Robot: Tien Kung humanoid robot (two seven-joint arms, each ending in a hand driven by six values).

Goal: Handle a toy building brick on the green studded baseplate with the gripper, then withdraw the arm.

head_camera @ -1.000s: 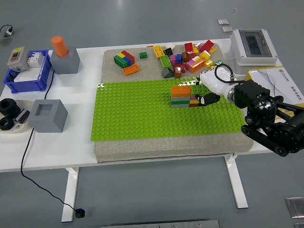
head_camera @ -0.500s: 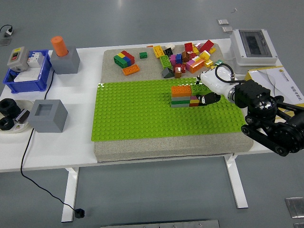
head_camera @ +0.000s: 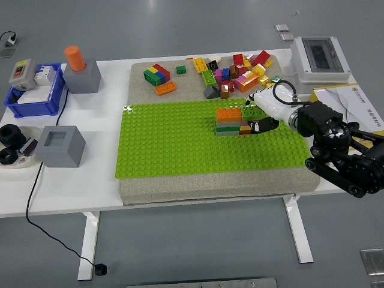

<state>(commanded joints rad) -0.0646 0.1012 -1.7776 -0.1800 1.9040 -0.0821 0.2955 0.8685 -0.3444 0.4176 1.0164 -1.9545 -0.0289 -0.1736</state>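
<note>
A white bench (head_camera: 66, 192) on white legs stands on a grey floor, and a beige mat (head_camera: 204, 186) covers most of its middle and right part. On the mat's near half lies the green studded baseplate (head_camera: 180, 141), its long axis running from the bench's left side to its right.

The right arm (head_camera: 345, 153) comes in over the bench's right edge, black at the shoulder end and white toward the right hand (head_camera: 264, 117). The hand lies at the right end of the brick stack (head_camera: 234, 122), touching it, with dark fingers (head_camera: 259, 126) low against the stack's side; whether they pinch a brick or only rest against it cannot be told. The left arm is out of view.

The stack stands in the far right part of the baseplate, its long axis parallel to the baseplate's far edge. It is built in layers: an orange brick (head_camera: 228, 113) on top at the left end, green, red and grey below, with yellow and pink pieces toward the hand.

Compared with half a second and a second ago, stack and hand sit in nearly the same place; only the hand's wrist has shifted very slightly.

Along the mat's far edge lie loose bricks (head_camera: 237, 72) in a heap toward the right and a small built block (head_camera: 156, 74) further left. A white box (head_camera: 319, 60) sits at the far right corner, a blue bin (head_camera: 36, 96) at the left edge, a grey block (head_camera: 58, 146) nearer.
</note>
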